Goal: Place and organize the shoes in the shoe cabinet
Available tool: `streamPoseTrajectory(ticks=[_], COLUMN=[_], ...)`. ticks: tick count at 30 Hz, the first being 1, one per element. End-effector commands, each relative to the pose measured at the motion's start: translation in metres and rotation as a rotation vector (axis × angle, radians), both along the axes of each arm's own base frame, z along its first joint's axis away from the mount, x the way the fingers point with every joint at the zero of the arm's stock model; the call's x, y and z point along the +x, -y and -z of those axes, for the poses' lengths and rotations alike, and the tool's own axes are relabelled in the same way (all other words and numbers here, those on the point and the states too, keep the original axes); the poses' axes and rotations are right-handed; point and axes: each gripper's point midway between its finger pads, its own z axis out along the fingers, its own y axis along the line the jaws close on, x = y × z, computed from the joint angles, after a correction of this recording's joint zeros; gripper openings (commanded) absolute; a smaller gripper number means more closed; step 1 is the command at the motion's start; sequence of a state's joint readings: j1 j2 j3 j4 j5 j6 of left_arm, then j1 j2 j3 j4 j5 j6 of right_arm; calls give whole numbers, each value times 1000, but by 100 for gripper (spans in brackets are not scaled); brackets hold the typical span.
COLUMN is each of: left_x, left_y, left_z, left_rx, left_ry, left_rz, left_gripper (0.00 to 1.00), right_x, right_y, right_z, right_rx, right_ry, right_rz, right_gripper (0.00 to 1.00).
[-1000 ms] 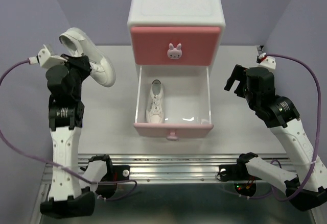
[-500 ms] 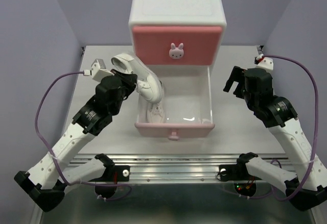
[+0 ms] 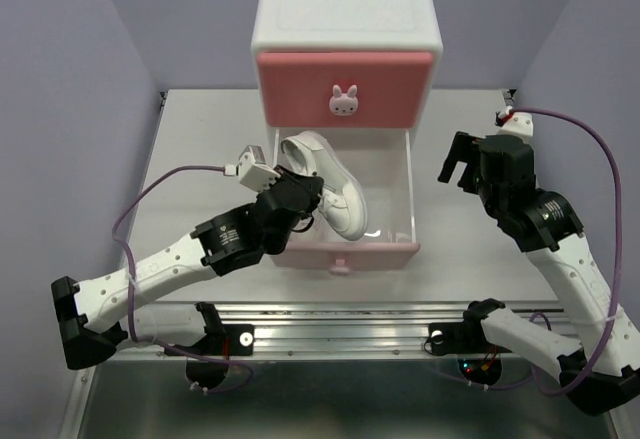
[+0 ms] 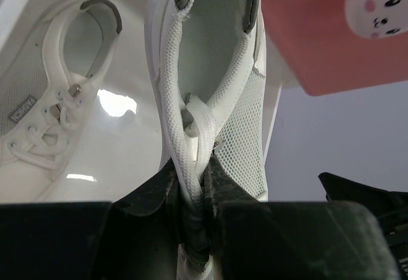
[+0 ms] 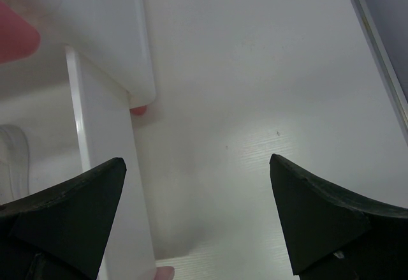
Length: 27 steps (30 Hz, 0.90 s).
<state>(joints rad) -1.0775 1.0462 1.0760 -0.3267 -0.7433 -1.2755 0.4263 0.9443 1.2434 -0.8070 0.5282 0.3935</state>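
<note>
Hanging over the pulled-out paler pink lower drawer (image 3: 410, 194) of the small white plastic shoe cabinet (image 3: 345, 9), a white lace-up mesh sneaker (image 3: 330, 189) is carried by the left gripper (image 3: 303, 204). The left wrist view shows the jaws pressed together on the edge of the sneaker's upper by the laces, so the shoe hangs from that pinch, clear of the drawer floor. Its mate, a second white lace-up sneaker (image 4: 44, 120), lies in the left part of the drawer, running front to back.

The held sneaker's long axis runs diagonally, from the back left of the drawer toward its front right, so it crosses the mate's line instead of matching it. The open floor lies to the right of the mate; my judgement is that the shoe must turn parallel to the mate and come down there. The right gripper (image 3: 458, 164) hovers beside the drawer's right wall, jaws wide apart and empty, nearer that free side but with nothing to do yet.
</note>
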Motion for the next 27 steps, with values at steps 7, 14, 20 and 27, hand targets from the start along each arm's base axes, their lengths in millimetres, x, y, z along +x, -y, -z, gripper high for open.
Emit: streamPoseTrajectory(ticks=[7,14,20,27], left_x=[6,11,17,22], left_y=[19,50,64,82], left_z=[-13,10,21,29], left_rx=[-131,-98,-116,41], left_ry=[29,5,-30,-8], left_rz=[-73,-12,-33,35], left_gripper=[0,0,0,0], right_x=[-3,-6,-7,-7], right_y=[7,8,9,9], right_z=[-16,-18,-20,-17], right_rx=[-9,-9,-16,-18], right_ry=[67,75,82,75], right_rz=[4,1,-1,3], right_gripper=[100,100,100,100])
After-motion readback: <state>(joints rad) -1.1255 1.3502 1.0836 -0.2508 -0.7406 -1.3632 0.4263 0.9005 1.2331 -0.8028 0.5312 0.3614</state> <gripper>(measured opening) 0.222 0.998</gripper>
